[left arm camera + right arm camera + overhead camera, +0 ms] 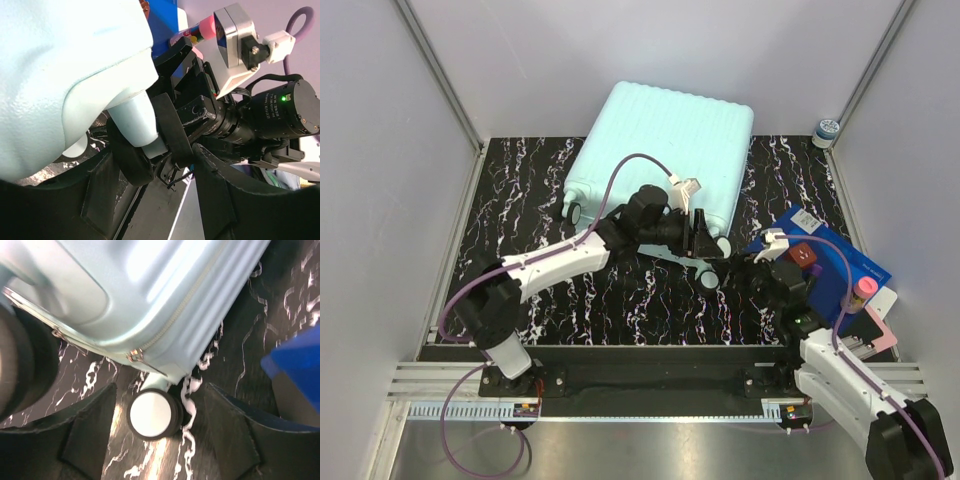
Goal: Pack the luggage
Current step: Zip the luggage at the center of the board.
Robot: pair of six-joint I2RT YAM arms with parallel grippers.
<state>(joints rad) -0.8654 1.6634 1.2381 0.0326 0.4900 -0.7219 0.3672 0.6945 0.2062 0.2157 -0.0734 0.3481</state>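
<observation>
The left gripper (705,238) and the right gripper (752,262), seen from above, are both at the near right corner of the luggage (660,150), which lies closed on the far middle of the table (520,200). Left wrist: a black caster (131,162) sits between the left fingers (100,200), clenched. Right wrist: the right fingers (85,440) are released, a white-hubbed wheel (152,416) between them, untouched.

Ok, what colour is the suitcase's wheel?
Wheel: white face, black rim; clearest in right wrist view.
</observation>
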